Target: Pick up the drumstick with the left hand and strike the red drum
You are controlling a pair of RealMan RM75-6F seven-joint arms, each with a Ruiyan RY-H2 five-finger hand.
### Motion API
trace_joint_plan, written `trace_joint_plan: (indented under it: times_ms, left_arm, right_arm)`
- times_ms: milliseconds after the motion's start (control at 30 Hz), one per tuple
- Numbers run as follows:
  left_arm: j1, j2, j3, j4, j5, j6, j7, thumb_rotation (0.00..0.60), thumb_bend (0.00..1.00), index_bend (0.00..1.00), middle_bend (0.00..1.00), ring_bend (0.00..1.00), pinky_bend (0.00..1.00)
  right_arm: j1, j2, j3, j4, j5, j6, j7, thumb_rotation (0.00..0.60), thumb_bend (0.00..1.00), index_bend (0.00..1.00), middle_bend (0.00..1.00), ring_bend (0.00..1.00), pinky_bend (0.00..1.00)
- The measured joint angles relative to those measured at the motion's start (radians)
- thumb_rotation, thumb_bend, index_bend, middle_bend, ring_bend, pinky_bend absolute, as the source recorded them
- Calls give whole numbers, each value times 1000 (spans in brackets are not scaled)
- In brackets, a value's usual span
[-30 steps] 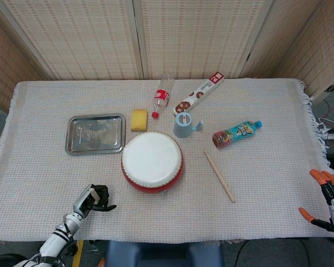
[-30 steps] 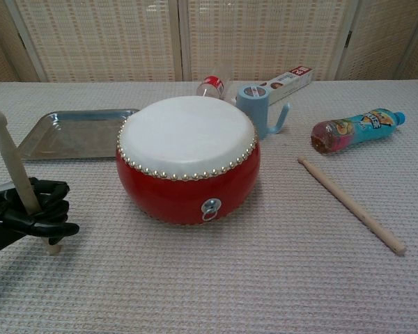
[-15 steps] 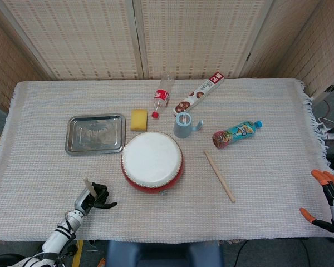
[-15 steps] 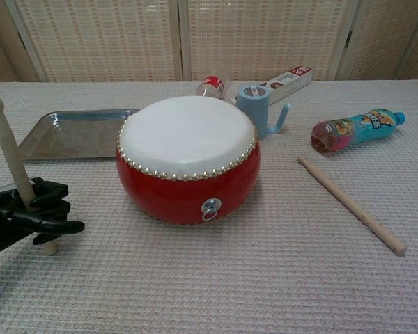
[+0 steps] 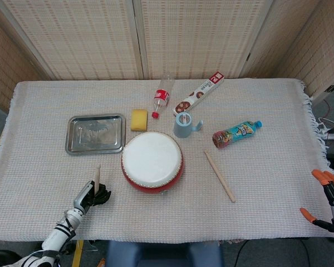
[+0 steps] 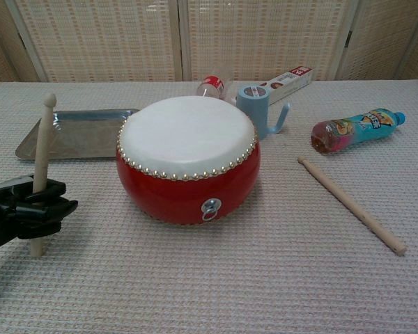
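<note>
The red drum (image 5: 152,160) (image 6: 188,158) with its white skin sits mid-table. My black left hand (image 5: 92,194) (image 6: 29,211) grips a wooden drumstick (image 5: 97,177) (image 6: 40,161) at the near left, left of the drum and apart from it. The stick stands nearly upright, tip up, its butt near the cloth. A second drumstick (image 5: 219,176) (image 6: 350,202) lies flat to the right of the drum. My right hand (image 5: 327,197), with orange fingertips spread, holds nothing at the table's near right corner.
A metal tray (image 5: 96,133) (image 6: 76,132) lies behind my left hand. Behind the drum are a yellow sponge (image 5: 138,119), a clear bottle (image 5: 162,97), a blue cup (image 5: 184,124) (image 6: 259,110) and a long box (image 5: 199,95). A juice bottle (image 5: 236,132) (image 6: 355,129) lies right.
The left hand has turned the drumstick from leaning left and toward me to nearly upright, its tip swinging toward the drum. The right hand stayed still.
</note>
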Motion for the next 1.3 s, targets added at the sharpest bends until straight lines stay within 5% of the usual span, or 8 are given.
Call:
trace_joint_plan:
  times_ms: [133, 567, 1300]
  left_arm:
    - [2, -2, -3, 4, 0, 1, 11, 600, 890, 1000, 1000, 1000, 1000]
    - [6, 25, -2, 9, 37, 55, 161, 600, 894, 1000, 1000, 1000, 1000]
    - [-80, 126, -116, -119, -89, 278, 1345, 600, 886, 1000, 1000, 1000, 1000]
  right_arm:
    - [1, -1, 0, 1, -2, 1, 2, 600, 179, 116, 113, 38, 192]
    - [4, -1, 2, -3, -7, 2, -6, 600, 179, 117, 112, 38, 192]
    - [56, 52, 57, -95, -47, 25, -119, 600, 179, 116, 112, 38, 192]
